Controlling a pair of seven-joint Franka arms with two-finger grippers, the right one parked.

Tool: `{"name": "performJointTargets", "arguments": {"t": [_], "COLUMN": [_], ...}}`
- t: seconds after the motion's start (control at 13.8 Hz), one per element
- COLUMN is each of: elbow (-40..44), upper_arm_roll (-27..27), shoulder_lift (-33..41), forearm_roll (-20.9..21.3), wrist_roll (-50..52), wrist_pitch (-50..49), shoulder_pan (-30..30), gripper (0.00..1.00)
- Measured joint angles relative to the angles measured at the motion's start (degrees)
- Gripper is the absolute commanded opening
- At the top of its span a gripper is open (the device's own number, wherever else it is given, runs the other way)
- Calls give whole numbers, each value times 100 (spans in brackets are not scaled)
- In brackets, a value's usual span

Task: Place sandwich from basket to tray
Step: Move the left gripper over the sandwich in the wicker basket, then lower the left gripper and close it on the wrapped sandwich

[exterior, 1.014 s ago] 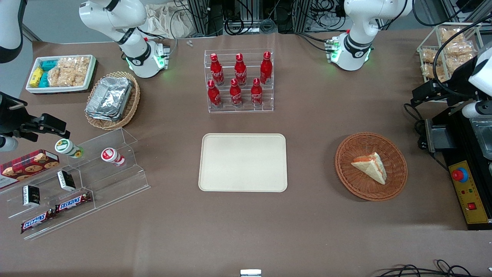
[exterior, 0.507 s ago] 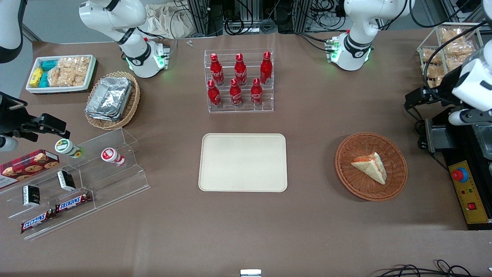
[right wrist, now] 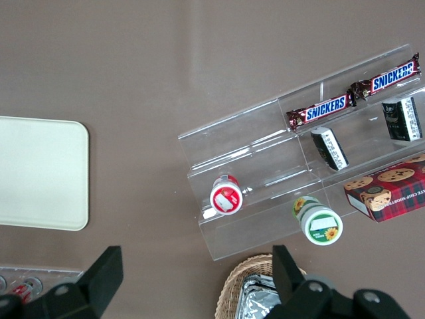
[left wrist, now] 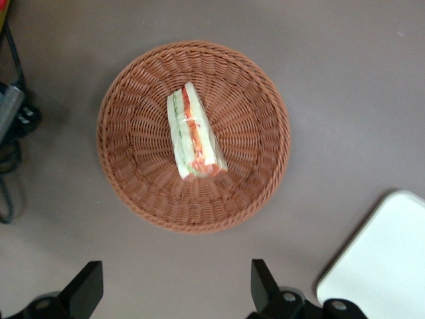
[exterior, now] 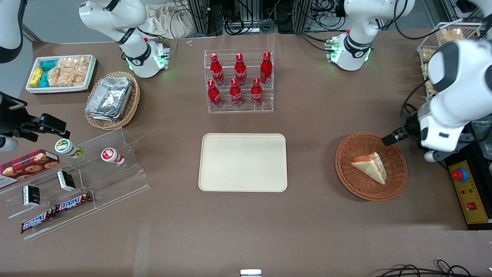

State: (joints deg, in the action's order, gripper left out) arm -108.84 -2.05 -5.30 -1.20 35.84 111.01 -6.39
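Observation:
The sandwich (exterior: 371, 166), a pale bread wedge with an orange-red stripe, lies in the round orange-brown wicker basket (exterior: 346, 169). The cream tray (exterior: 243, 162) sits flat at mid-table with nothing on it. My left gripper (left wrist: 174, 292) hangs open above the table just outside the basket's rim (left wrist: 133, 186), well above the sandwich (left wrist: 192, 139) and apart from it. Nothing is between its fingers. In the front view one dark fingertip (exterior: 389, 139) shows over the basket's edge toward the working arm's end. A corner of the tray (left wrist: 385, 266) shows in the left wrist view.
A black control box (exterior: 467, 192) with a red button stands beside the basket at the working arm's end, with cables (left wrist: 10, 133) near it. A rack of red bottles (exterior: 240, 82) stands farther from the camera than the tray. An acrylic snack display (exterior: 77, 181) lies toward the parked arm's end.
My left arm has come down lower and now hangs by the basket's edge. The sandwich, basket and tray have not moved.

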Motion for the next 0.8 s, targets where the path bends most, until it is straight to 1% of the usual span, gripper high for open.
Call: {"name": "performJointTargets", "arguments": {"t": [0.22, 0.51, 0.58, 0.65, 0.72, 0.8], "elbow": [-585, -925, -947, -948, -948, -948], "upper_arm_roll": [-18, -90, -99, -105, -110, -113], "shoulder_lift": [-473, -1221, -1360, -1473, -1563, -1635], "forearm_roll": [1, 0, 0, 0, 0, 0], "wrist_roll": [621, 845, 864, 873, 877, 887], "wrist_pitch": [950, 2161, 2361, 2517, 2644, 2747], "shoulder_pan": [3, 20, 22, 23, 23, 24], "gripper": [100, 100, 97, 69, 26, 1]}}
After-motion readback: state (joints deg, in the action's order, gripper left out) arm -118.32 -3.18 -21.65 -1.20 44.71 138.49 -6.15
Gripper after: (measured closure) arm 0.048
